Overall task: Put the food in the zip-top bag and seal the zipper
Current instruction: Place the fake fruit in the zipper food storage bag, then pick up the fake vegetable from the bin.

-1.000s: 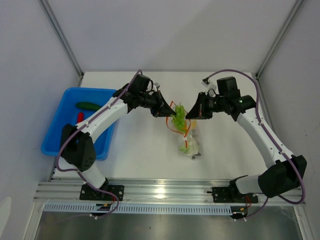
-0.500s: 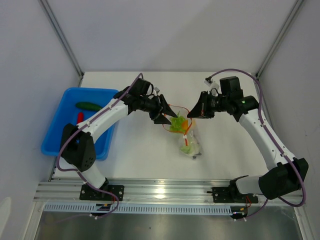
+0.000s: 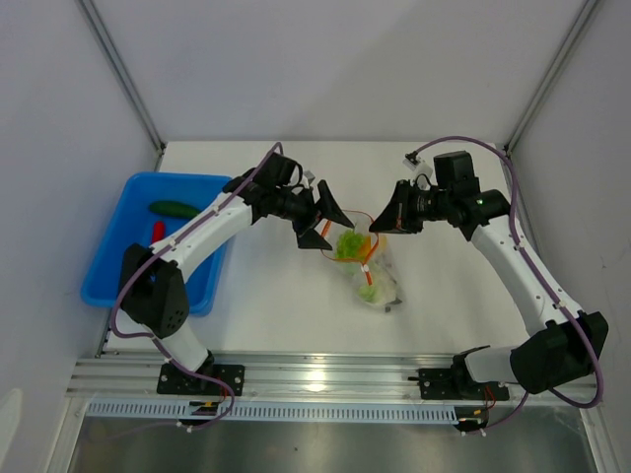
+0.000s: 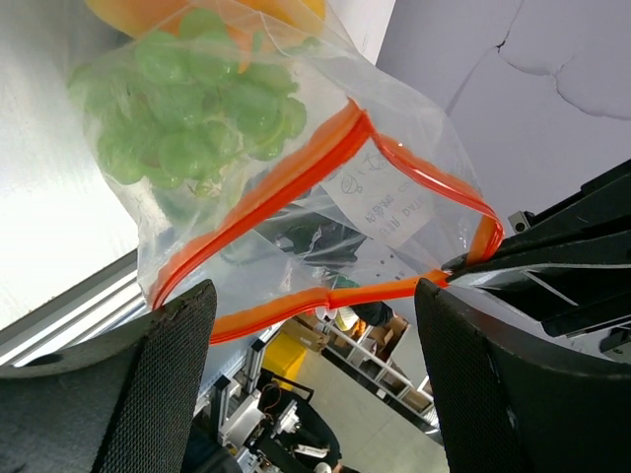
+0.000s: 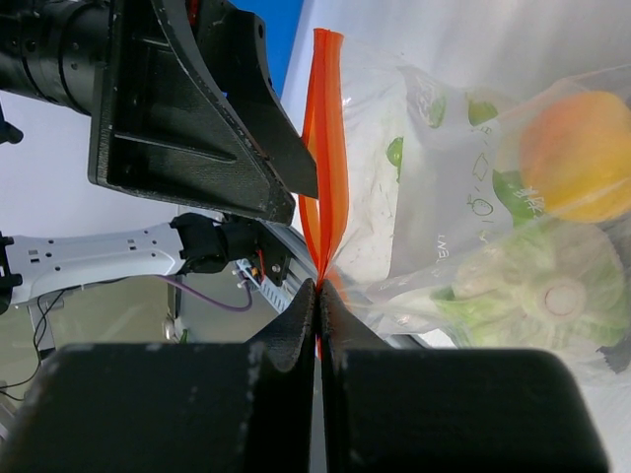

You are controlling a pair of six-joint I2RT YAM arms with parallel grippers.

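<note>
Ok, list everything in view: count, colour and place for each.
tray: one, blue, left side of the table
cucumber: one, dark green, in the tray
chili: one, red, in the tray, nearer the arm bases than the cucumber
zip-top bag: one, clear, centre, between the two grippers, mouth open
zipper: one, orange-red, along the bag's mouth
grape bunch: one, green, inside the bag
orange-yellow piece: one, inside the bag
leafy vegetable: one, white-green, inside the bag
table: one, white, under everything
left gripper: one, black, open, at the bag's mouth
right gripper: one, black, shut on the zipper
</note>
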